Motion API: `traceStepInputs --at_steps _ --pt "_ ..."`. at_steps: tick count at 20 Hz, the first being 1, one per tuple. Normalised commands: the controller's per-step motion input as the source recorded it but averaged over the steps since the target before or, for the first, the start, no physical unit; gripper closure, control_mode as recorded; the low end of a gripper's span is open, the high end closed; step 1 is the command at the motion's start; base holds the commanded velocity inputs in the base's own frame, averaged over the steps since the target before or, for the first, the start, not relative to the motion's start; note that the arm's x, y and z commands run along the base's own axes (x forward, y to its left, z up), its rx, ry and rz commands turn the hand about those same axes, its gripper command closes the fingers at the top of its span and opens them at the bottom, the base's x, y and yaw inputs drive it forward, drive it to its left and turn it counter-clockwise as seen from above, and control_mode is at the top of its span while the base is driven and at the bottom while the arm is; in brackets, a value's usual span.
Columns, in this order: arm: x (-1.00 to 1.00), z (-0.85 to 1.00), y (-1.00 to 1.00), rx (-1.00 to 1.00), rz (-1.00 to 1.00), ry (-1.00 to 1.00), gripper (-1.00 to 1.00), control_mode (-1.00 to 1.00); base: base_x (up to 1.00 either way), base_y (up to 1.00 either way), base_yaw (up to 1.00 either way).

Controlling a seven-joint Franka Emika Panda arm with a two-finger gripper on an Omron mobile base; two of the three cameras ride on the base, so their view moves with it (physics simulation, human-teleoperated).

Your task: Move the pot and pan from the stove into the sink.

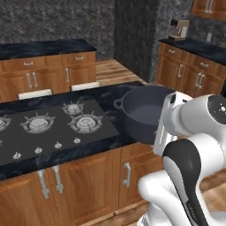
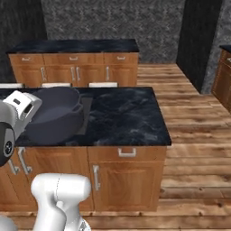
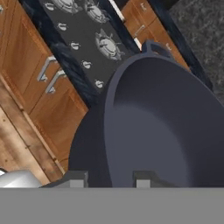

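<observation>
Left base view: the pot (image 1: 145,112), a deep dark blue-grey vessel, sits at about 3 o'clock of the stove (image 1: 48,128), clear of the cooktop's right edge and over the dark marbled counter (image 1: 106,90); one small loop handle points toward 9 o'clock, at the nearest burner (image 1: 86,122). The white arm (image 1: 190,145) rises at 4 to 5 o'clock and hides the pot's near right side. A row of small knobs (image 1: 48,148) runs along the cooktop's front edge, above wooden cabinet doors (image 1: 88,185). A coffee machine (image 1: 178,29) stands on the far counter at 1 o'clock. Right base view: the pot (image 2: 56,115) appears at 9 o'clock, overlapping the right edge of the stove (image 2: 85,115), with the bare counter (image 2: 126,117) stretching toward 3 o'clock; the arm's wrist covers the pot's left rim. Hand view: the gripper (image 3: 109,180) is at 6 o'clock, its two dark fingertips (image 3: 76,179) set one on either side of the pot's wall (image 3: 100,144), closed upon the rim. The pot's interior (image 3: 166,131) occupies the right half, the far loop handle at 12 o'clock; burners and knobs of the stove (image 3: 87,39) lie toward 11 o'clock and cabinet fronts (image 3: 39,96) toward 9 o'clock.
</observation>
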Motion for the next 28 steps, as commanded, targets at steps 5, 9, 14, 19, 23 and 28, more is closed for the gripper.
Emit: traceStepInputs --at_steps 5,9,14,19,23,28 --pt "0.0 0.0 0.0 0.0 0.0 0.0 1.0 1.0 0.0 -0.39 -0.4" --pt "0.0 0.0 0.0 0.0 0.0 0.0 1.0 1.0 0.03 -0.33 -0.44" --pt "0.0 0.0 0.0 0.0 0.0 0.0 1.0 1.0 0.07 -0.31 -0.45" --pt "0.0 0.0 0.0 0.0 0.0 0.0 1.0 1.0 0.08 -0.32 -0.44" --pt "0.0 0.0 0.0 0.0 0.0 0.0 1.0 1.0 0.08 -0.33 -0.44" --pt "0.0 0.0 0.0 0.0 0.0 0.0 1.0 1.0 0.08 -0.34 -0.44"
